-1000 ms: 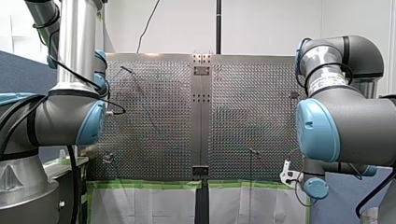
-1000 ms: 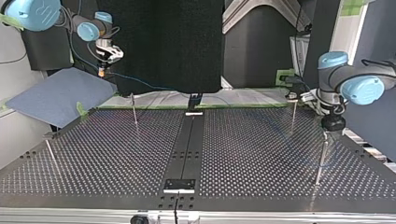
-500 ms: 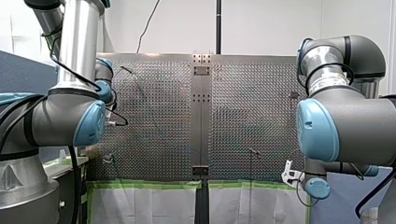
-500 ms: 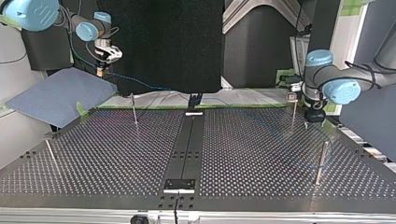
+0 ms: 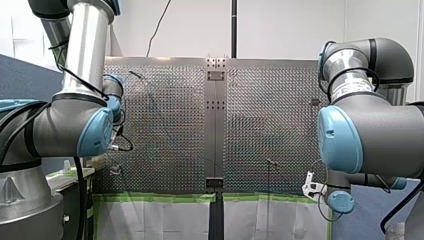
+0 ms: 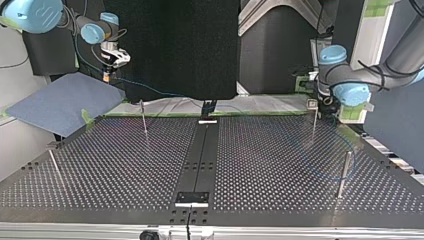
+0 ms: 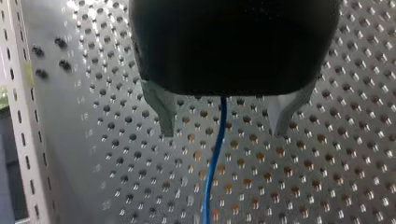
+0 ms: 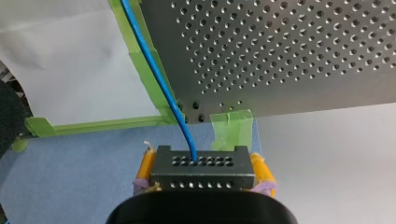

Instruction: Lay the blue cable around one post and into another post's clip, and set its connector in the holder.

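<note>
Right gripper (image 8: 203,161) is clamping its yellow pads (image 8: 146,163) on the connector (image 8: 201,173), hanging off the table's (image 8: 299,56) edge over the blue mat (image 8: 70,186). From it the cable (image 8: 156,74) is running over the table. Left gripper (image 7: 224,133) is gaping wide, cable passing between the fingers (image 7: 163,114), touching neither.

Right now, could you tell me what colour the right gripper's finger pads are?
Yellow, seen best in the right wrist view, where the pads grip the dark connector.
</note>
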